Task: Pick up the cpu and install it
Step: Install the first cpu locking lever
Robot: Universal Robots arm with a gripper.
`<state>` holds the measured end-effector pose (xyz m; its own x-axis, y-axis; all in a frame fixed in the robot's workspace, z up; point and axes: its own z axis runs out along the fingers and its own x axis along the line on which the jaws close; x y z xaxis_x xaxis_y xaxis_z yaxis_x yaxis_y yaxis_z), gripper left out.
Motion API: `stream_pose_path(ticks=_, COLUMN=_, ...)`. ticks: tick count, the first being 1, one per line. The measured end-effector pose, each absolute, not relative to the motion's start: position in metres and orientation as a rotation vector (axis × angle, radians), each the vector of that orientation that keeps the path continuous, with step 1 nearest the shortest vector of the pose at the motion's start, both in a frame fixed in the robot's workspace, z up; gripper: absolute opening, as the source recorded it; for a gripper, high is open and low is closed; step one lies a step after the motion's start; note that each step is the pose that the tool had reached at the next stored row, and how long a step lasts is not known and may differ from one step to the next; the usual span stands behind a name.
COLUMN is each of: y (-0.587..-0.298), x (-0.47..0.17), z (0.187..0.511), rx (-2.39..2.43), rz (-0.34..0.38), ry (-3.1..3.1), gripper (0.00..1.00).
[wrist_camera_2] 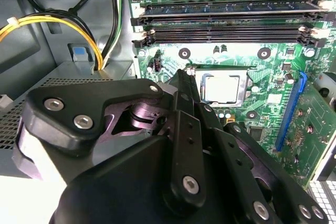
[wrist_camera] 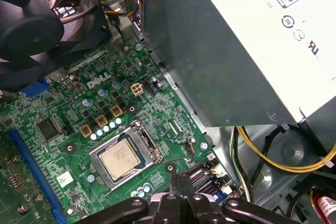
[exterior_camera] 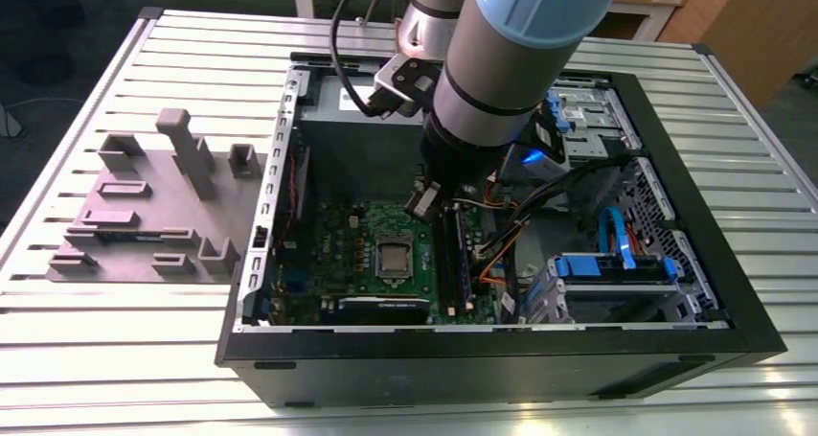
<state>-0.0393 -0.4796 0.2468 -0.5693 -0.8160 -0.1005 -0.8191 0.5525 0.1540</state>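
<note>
The cpu [wrist_camera: 119, 160] lies flat in the motherboard socket with its silvery top up; it also shows in the second wrist view as the cpu [wrist_camera_2: 224, 88] and in the exterior view as the cpu [exterior_camera: 394, 257]. My gripper [exterior_camera: 426, 201] hangs inside the open computer case, a little above the board and just beside the socket. In both wrist views the black fingers [wrist_camera_2: 182, 90] come together with nothing between them, and the gripper [wrist_camera: 176, 179] stands apart from the chip. The socket's metal frame [wrist_camera: 148, 141] surrounds the chip.
A grey power supply [wrist_camera: 262, 40] with a white label rises close beside the gripper. A black fan [wrist_camera: 37, 19] stands at the board's far side. Long black memory slots [wrist_camera_2: 226, 22], yellow cables [wrist_camera: 283, 161], a blue drive caddy [exterior_camera: 614, 268] and a grey fixture [exterior_camera: 147, 206] are nearby.
</note>
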Motion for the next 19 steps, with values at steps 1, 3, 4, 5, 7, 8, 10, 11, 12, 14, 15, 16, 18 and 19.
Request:
stream_pose_path(ticks=1, y=-0.4796, x=-0.0393, z=0.2468, rx=-1.45, rz=0.287, ry=2.753, gripper=0.11)
stream_pose_path(ticks=3, y=-0.4795, x=-0.0361, z=0.2468, rx=-1.45, rz=0.287, ry=2.753, gripper=0.11)
stream_pose_path(ticks=4, y=-0.4796, x=-0.0361, z=0.2468, rx=-1.45, rz=0.287, ry=2.753, gripper=0.11)
stream_pose_path(ticks=5, y=-0.4796, x=-0.0361, z=0.2468, rx=-1.45, rz=0.287, ry=2.753, gripper=0.11)
stream_pose_path(ticks=7, y=-0.4795, x=-0.036, z=0.2468, rx=-1.45, rz=0.287, ry=2.753, gripper=0.11)
stream_pose_path(ticks=8, y=-0.4796, x=-0.036, z=0.2468, rx=-1.45, rz=0.287, ry=2.753, gripper=0.11)
stream_pose_path(ticks=10, y=-0.4796, x=-0.0359, z=0.2468, rx=-1.45, rz=0.287, ry=2.753, gripper=0.11)
stream_pose_path(ticks=11, y=-0.4796, x=-0.0359, z=0.2468, rx=-1.45, rz=0.287, ry=2.753, gripper=0.11)
stream_pose_path(ticks=12, y=-0.4795, x=-0.0359, z=0.2468, rx=-1.45, rz=0.287, ry=2.753, gripper=0.11)
stream_pose_path(ticks=14, y=-0.4796, x=-0.0358, z=0.2468, rx=-1.45, rz=0.287, ry=2.753, gripper=0.11)
stream_pose_path(ticks=15, y=-0.4796, x=-0.0358, z=0.2468, rx=-1.45, rz=0.287, ry=2.753, gripper=0.17)
stream_pose_path(ticks=16, y=-0.4796, x=-0.0358, z=0.2468, rx=-1.45, rz=0.287, ry=2.753, gripper=0.17)
stream_pose_path(ticks=18, y=-0.4796, x=-0.0357, z=0.2468, rx=-1.45, rz=0.287, ry=2.753, gripper=0.17)
stream_pose_path(ticks=19, y=-0.4796, x=-0.0357, z=0.2468, rx=-1.45, rz=0.287, ry=2.753, gripper=0.17)
